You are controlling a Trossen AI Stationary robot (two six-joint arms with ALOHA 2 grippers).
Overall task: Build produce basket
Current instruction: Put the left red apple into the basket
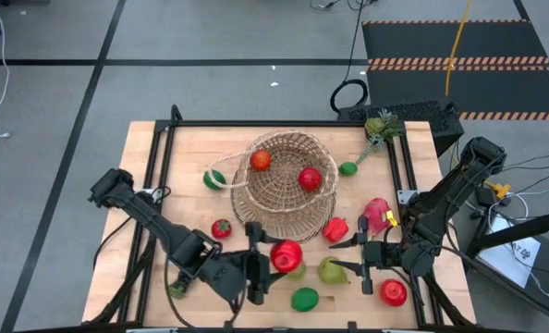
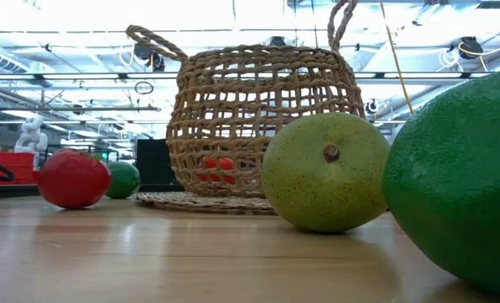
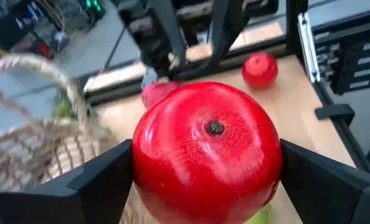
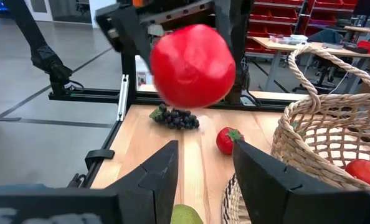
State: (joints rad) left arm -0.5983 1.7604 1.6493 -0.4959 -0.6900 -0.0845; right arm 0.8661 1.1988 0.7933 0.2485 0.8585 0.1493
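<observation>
Red apple (image 3: 207,149) fills left pincer (image 1: 270,262), hiding its fingertips.

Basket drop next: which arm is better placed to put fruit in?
Left. The left gripper already holds a red round fruit lifted beside the basket. The right gripper is open and empty, near a green pear.

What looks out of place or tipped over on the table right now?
The basket stands upright, with its mouth facing up and two red fruits inside. The left pincer holds a red apple above the table. Nothing looks spilled or damaged.
</observation>
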